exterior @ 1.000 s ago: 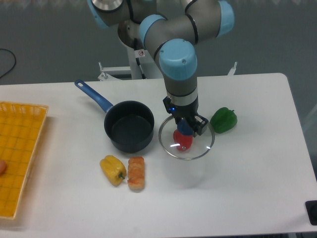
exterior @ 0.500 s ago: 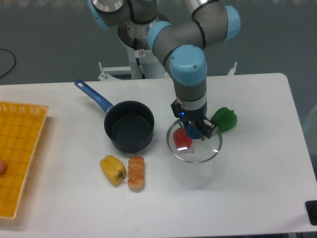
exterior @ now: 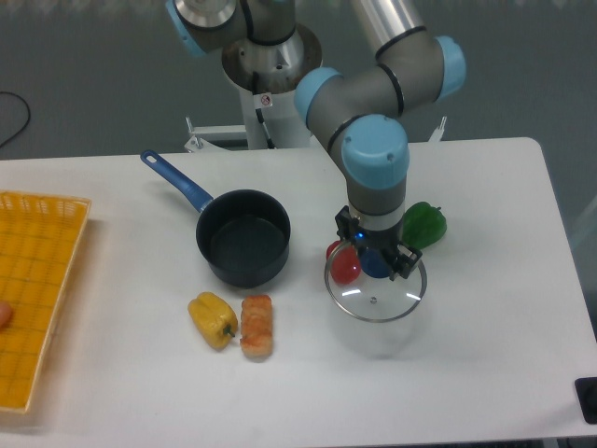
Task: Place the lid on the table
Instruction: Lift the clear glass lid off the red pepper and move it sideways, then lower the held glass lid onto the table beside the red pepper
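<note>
Over by the left edge sits the yellow mesh tray, then the saucepan mid-table, uncovered, so the lift looks done. Right of it the gripper is clamped on the blue knob of the lid, which hangs well above the table, towards the right half, a faint shadow under it. Setting it down and letting go remain. The lid is clear glass with a thin metal rim, roughly level, a red item showing through.
</note>
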{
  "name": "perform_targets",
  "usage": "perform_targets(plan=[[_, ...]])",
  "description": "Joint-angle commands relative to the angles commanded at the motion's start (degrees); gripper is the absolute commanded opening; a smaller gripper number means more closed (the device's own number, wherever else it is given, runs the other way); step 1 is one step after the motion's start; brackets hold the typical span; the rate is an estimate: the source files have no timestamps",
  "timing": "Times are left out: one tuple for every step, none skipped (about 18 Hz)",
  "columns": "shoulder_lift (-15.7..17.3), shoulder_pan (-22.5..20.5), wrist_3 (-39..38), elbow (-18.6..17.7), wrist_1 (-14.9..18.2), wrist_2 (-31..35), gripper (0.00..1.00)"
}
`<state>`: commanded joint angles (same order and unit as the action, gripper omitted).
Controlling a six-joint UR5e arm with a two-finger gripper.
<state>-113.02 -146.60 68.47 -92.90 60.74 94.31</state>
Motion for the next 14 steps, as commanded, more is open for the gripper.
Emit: perform_targets(plan=[[-0.79,-0.09,0.00,0.26,-0.79,0.00,0.63],[-1.40,-0.09,0.00,0.26,-1.49,0.00,0.63],[-2.02,-0.09,0.00,0.35,-1.93,0.00,0.63],[-2.37,-0.18,0.09,0.44,-2.11,0.00,0.63],[-2.55,-0.61,0.18,0.61,-2.11,0.00,0.63],[-2.55,-0.79,0.79,0.88,-2.03,0.00,0.63],[-2.73,-0.88,1.40,0.97,-2.11,0.00,0.63],[-2.82,-0.97,1.58,1.40,-2.03,0.00,0.63],[-2.99,-1.32,1.58,1.58,-2.02,0.00,0.63],[-3.51,-1.32,1.58,1.76,-2.02,0.00,0.63],[-3.78,-1.32,1.58,1.85,-2.20,0.00,0.63],[-4.31,-1.41,1.58,2.19,-2.55,0.09,0.63],[-4.75,-1.41,1.58,2.63,-2.81,0.09,0.63],[-5.10,-1.76,1.58,3.25,-2.90,0.00,0.63]])
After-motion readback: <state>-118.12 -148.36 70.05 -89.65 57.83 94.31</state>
